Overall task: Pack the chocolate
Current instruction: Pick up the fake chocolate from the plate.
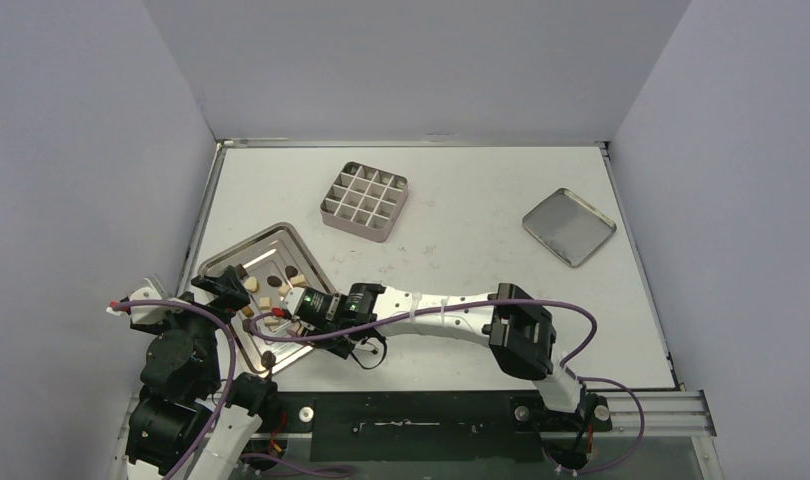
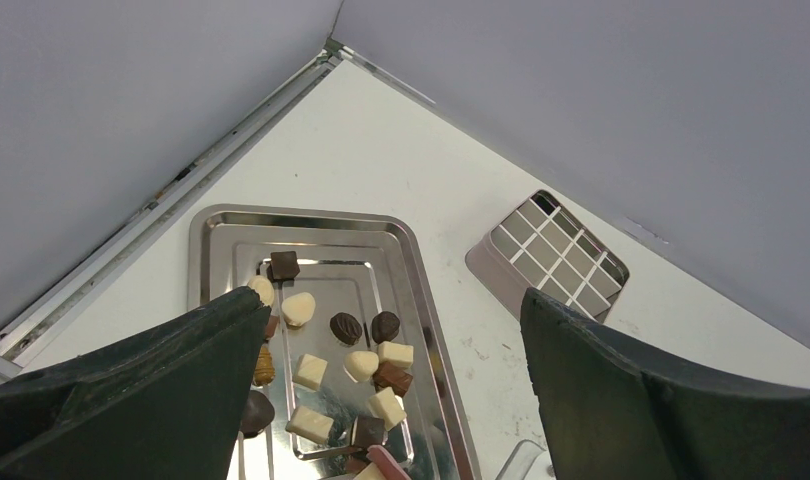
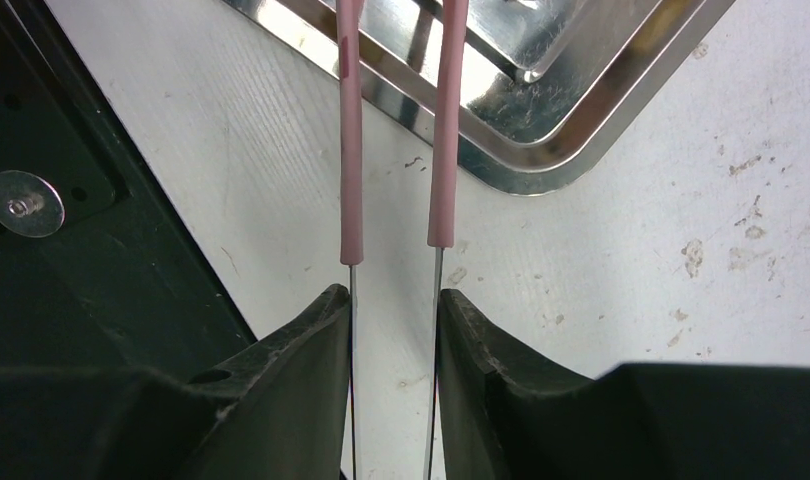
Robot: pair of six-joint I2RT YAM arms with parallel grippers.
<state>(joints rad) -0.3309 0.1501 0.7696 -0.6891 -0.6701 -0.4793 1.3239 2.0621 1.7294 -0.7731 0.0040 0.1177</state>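
Chocolate pieces (image 2: pixel 361 364) are spotted, all on one silver stepped metal tray (image 2: pixel 311 215) at the near left of the white table (image 1: pixel 461 280). Roughly fifteen are counted: dark brown, tan and cream-white, some round, some cube-like. A few are half hidden behind a black finger, so an exact count cannot be given.

One square grey metal tin (image 1: pixel 364 200), gridded into sixteen cells, is seen beyond the tray. One flat square silver lid (image 1: pixel 569 227) is set well apart on the right.

Over to the jaws. The left gripper (image 2: pixel 393 300) is hung above the tray with its jaws spread wide, and nothing is held or touched. The right gripper (image 3: pixel 393 300) is drawn in narrow and clamped on one pair of thin metal tweezers with pink sleeves (image 3: pixel 350 150). The two arms are kept slightly apart and reach across the tray's rim. Whether the tips touch a piece cannot be told.
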